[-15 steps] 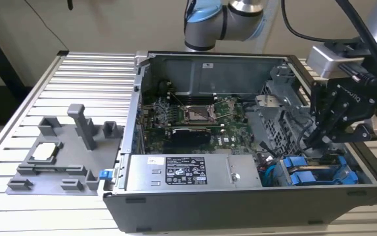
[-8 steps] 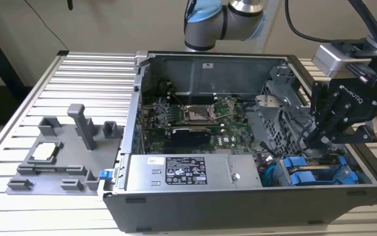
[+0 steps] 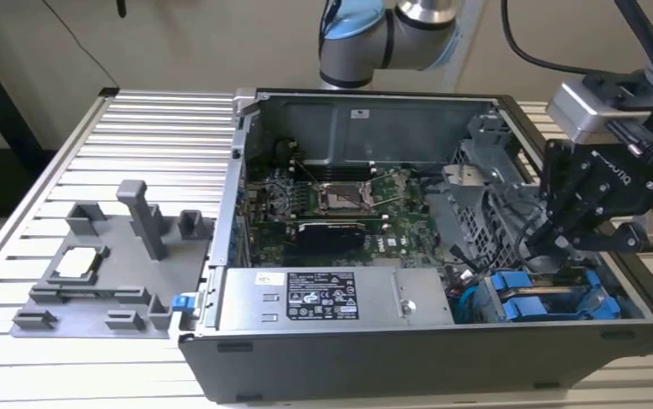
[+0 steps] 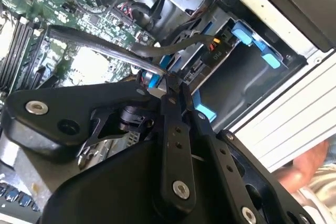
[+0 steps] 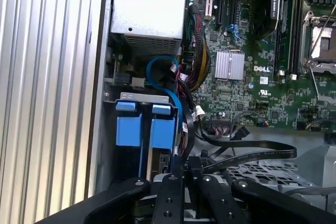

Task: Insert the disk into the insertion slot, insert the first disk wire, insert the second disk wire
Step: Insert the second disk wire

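The disk sits in the drive bay of the open computer case, and its blue carrier (image 3: pixel 531 300) (image 5: pixel 163 132) shows beside a second blue carrier (image 5: pixel 128 129). Its metal body is mostly hidden. My gripper (image 3: pixel 545 247) (image 4: pixel 167 83) (image 5: pixel 185 165) hangs right over the bay's inner end, fingers drawn together on the blue-tipped plug (image 4: pixel 152 80) of a flat black disk wire (image 4: pixel 100 43) (image 5: pixel 252 156). That wire trails back over the motherboard. In the second wrist view the plug is close to the carrier's rear; whether it is seated I cannot tell.
A grey labelled power-supply box (image 3: pixel 309 298) lies beside the bay. The motherboard (image 3: pixel 326 204) covers part of the case floor. A blue cable loop (image 5: pixel 160 69) and a wire bundle (image 5: pixel 197 56) crowd the bay. A grey fixture (image 3: pixel 111 264) stands on the slatted table. A hand (image 4: pixel 310 171) is outside the case.
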Robot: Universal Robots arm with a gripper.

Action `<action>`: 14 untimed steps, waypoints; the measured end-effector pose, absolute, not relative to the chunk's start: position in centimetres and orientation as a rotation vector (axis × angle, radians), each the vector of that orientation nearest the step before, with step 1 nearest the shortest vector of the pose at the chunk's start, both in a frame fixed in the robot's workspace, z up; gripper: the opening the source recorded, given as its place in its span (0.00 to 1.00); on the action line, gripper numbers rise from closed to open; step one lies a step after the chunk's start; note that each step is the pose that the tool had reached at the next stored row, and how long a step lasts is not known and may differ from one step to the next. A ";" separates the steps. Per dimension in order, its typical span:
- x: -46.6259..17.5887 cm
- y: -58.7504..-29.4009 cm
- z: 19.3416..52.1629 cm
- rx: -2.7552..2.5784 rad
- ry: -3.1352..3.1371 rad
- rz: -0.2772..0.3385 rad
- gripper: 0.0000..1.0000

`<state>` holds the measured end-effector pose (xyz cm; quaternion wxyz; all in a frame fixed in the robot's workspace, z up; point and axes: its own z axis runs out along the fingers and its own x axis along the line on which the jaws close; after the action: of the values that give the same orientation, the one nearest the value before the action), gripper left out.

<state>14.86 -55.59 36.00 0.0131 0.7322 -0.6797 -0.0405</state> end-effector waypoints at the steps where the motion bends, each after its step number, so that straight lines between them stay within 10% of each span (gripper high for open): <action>1: 14.9 -55.8 36.0 2.280 -2.120 -0.126 0.16; 14: 15.1 -57.1 35.5 2.252 -2.159 -0.137 0.16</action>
<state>15.11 -57.11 35.46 0.0093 0.7212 -0.6913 -0.0438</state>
